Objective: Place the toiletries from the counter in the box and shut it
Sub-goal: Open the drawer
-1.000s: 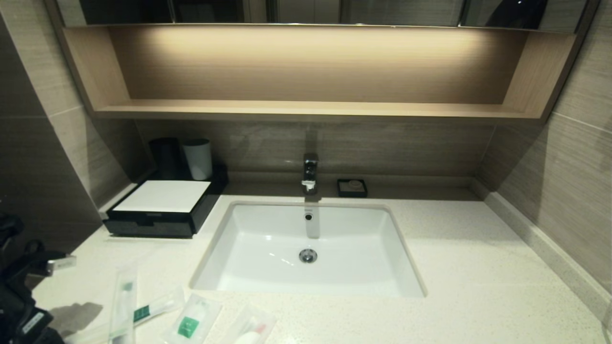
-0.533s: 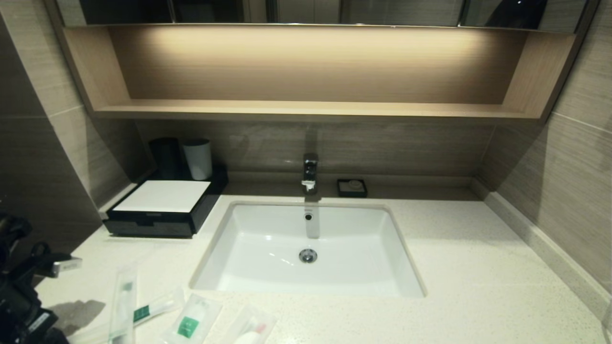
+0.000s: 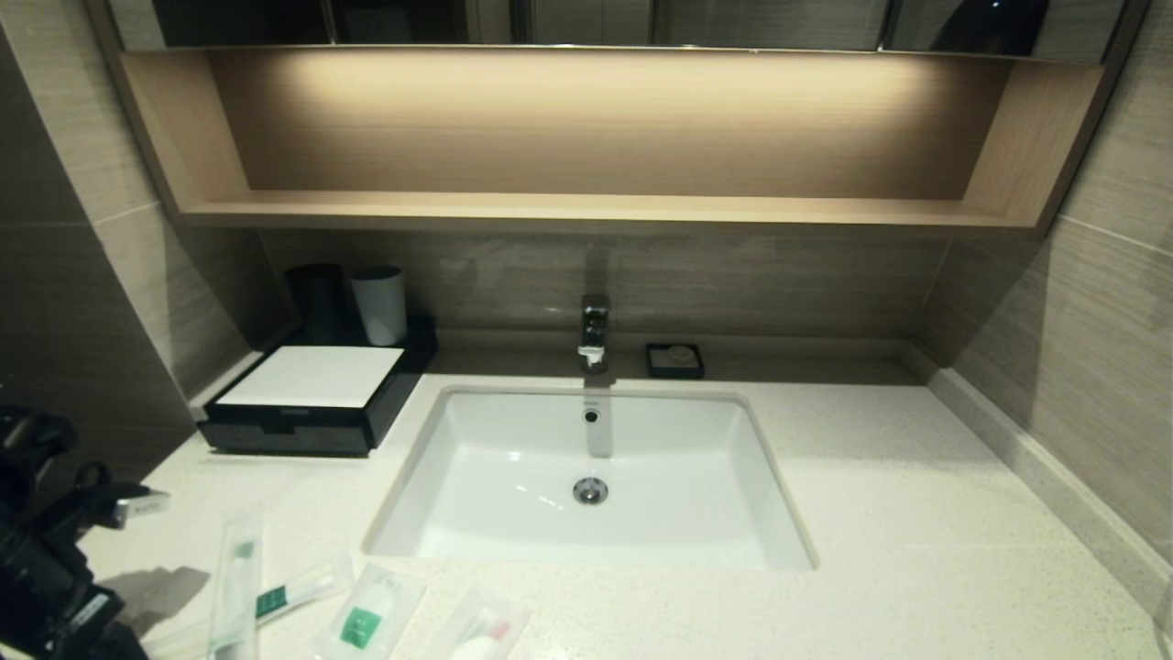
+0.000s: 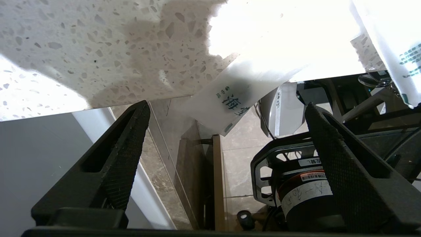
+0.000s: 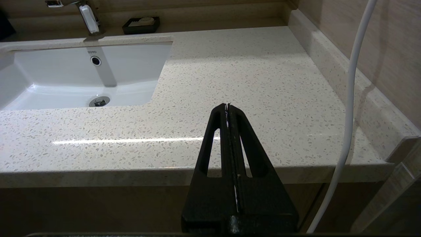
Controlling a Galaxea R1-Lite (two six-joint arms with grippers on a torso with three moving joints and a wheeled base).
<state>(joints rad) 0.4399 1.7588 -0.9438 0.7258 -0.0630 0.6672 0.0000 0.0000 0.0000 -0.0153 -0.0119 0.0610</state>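
Note:
Several clear-wrapped toiletries lie at the counter's [image 3: 916, 513] near left edge: two long toothbrush packs [image 3: 236, 587], a sachet with a green label [image 3: 365, 619] and a packet with a pink-red mark [image 3: 481, 632]. The black box with a white top [image 3: 312, 376] stands at the back left, its drawer shut. My left arm [image 3: 55, 559] is at the near left corner. My left gripper [image 4: 227, 105] is open and empty above the counter's front edge, where a white pack end [image 4: 243, 82] overhangs. My right gripper [image 5: 227, 106] is shut and empty before the right front edge.
A white sink [image 3: 513, 513] with a tap [image 3: 594, 335] is set in the middle. A black and a white tumbler [image 3: 380, 304] stand behind the box. A small black dish [image 3: 674, 359] sits at the back. A wooden shelf [image 3: 586, 211] hangs above. A white cable [image 5: 350, 98] hangs by the right wall.
My left arm has shifted a little to the right, towards the toiletries. The right arm and the items have not moved.

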